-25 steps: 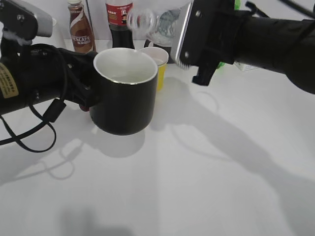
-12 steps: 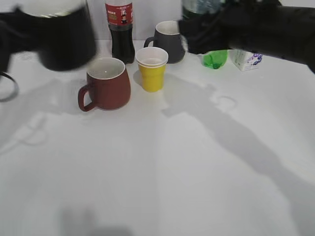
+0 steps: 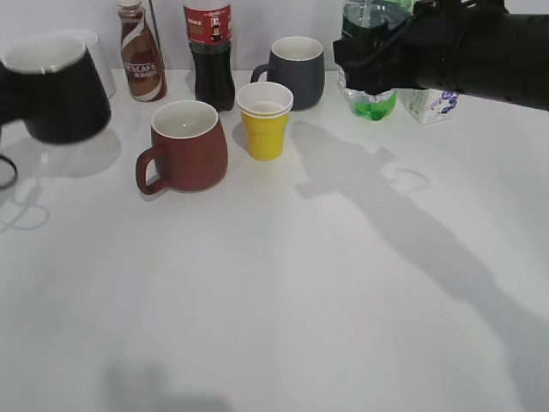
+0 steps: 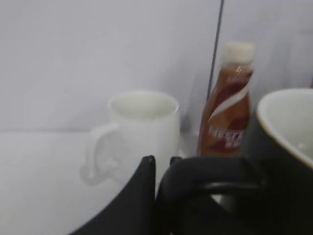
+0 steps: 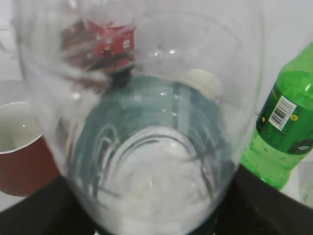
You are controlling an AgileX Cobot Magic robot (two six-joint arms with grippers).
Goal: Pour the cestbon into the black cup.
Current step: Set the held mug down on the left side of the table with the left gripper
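Right claw [image 3: 371,64]: closed round the cestbon [image 5: 151,147], which fills the wrist view from base upward; dark fingers show at the bottom of the view, held about two-thirds open by the bottle.
Cestbon: held roughly upright at the back right of the table [image 3: 343,300]; whether it rests on the surface or hangs just above cannot be told.
Just beside that claw: green bottle [image 5: 286,122] on its outer side, small carton [image 3: 426,105] close by, grey mug [image 3: 296,70] on its inner side.
Further out: yellow cup [image 3: 265,120], cola bottle [image 3: 209,53] and brown mug [image 3: 184,146] toward the middle.
Left claw [image 4: 164,169]: clamped on the handle of the black cup [image 3: 58,90], jaws nearly together round it.
Black cup: at the far left edge, blurred in the exterior view, well apart from the cestbon; held well above the table. Its white inside shows at the right of the left wrist view.
Past the left claw: white mug [image 4: 142,132] and coffee bottle [image 4: 229,107] near the back wall.
Step in hand: by my reading, both things are being parked; whether the pour itself is done cannot be read from these views.
Doing it well: lower each straight down, keep the capless bottle vertical so nothing spills, clear the green bottle and the white mug, let go only once the base sits flat.
Risk: a tilted release could topple the light bottle into its neighbours.
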